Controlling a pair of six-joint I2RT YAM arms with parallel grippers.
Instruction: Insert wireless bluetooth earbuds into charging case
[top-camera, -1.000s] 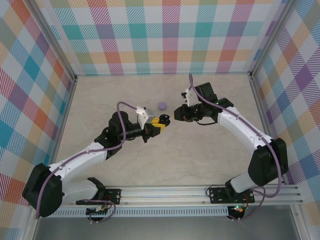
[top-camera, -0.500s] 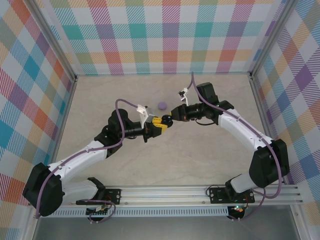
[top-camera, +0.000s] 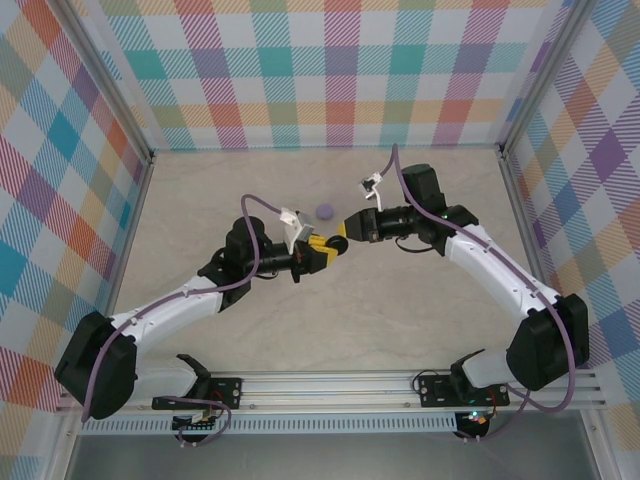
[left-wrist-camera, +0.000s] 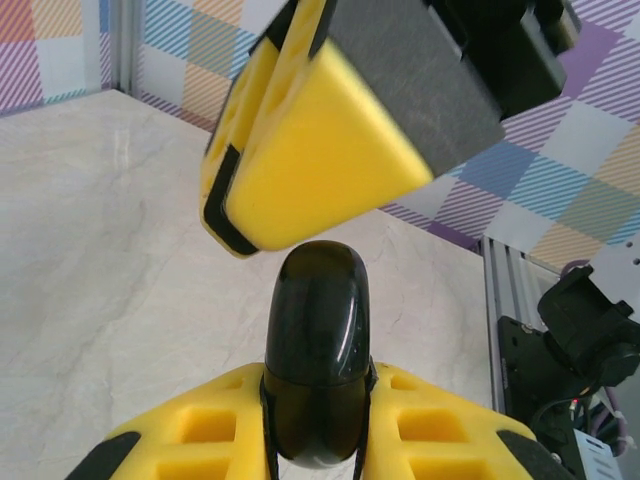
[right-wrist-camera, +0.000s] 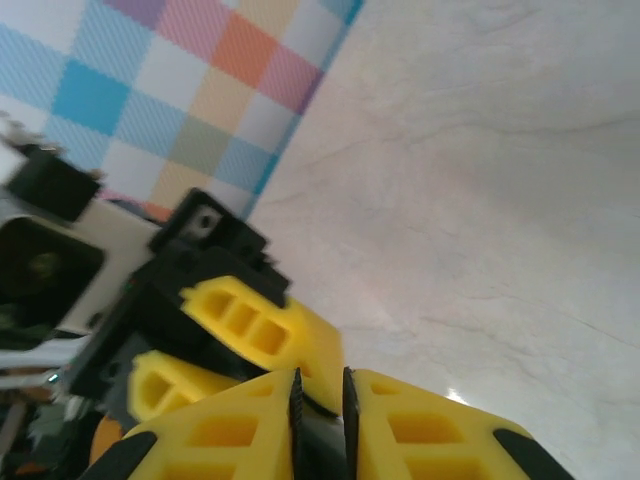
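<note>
L claw (top-camera: 322, 250) clamps black case (left-wrist-camera: 318, 330), likely steadying it so you can work it w/ R claw (top-camera: 345, 232). R jaws nearly together; can't tell if pinching anything.

A pale marbled tabletop (top-camera: 400, 310) is enclosed by pastel plaid walls (top-camera: 330, 70), with a slotted aluminium rail (top-camera: 340, 385) along its near edge.

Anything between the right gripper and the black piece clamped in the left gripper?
Nothing visible. The right gripper sits right at the black piece, which the left gripper clamps; the lilac case lies apart on the table.
</note>
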